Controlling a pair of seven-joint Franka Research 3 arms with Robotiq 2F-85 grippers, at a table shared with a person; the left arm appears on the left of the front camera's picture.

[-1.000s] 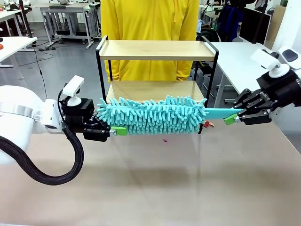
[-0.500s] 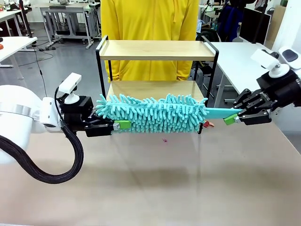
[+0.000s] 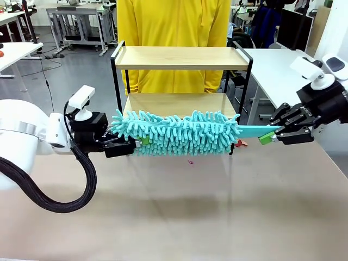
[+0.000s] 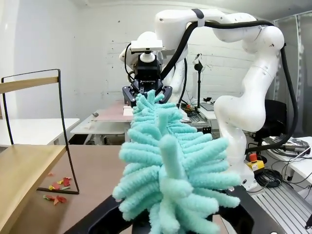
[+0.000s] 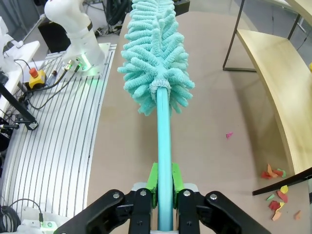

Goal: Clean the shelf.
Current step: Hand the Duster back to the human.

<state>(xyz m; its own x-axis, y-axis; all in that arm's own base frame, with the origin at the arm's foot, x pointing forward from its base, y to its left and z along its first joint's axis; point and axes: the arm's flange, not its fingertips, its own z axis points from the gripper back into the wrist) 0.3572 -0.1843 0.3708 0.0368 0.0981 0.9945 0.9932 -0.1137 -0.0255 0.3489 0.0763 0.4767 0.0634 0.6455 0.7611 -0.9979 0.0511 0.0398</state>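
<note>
The shelf [image 3: 182,57] stands at the table's far side, two light wood boards in a black frame. In front of its lower board [image 3: 163,102] a turquoise fluffy duster [image 3: 176,132] hangs level above the table. My left gripper [image 3: 137,143] is shut on the duster's fluffy left end [image 4: 168,165]. My right gripper [image 3: 267,136] is shut on the duster's thin handle [image 5: 163,141]. Small coloured paper scraps [image 5: 275,173] lie on the table by the shelf's foot [image 4: 56,187], and one pink scrap [image 5: 228,135] lies farther out.
A person in a yellow top [image 3: 174,22] stands right behind the shelf. A white table [image 3: 277,70] sits at the back right. The brown tabletop [image 3: 179,212] in front of the duster is bare.
My left gripper has shut on the duster's fluffy left end and slid slightly right. The right gripper and the duster's handle have stayed still.
</note>
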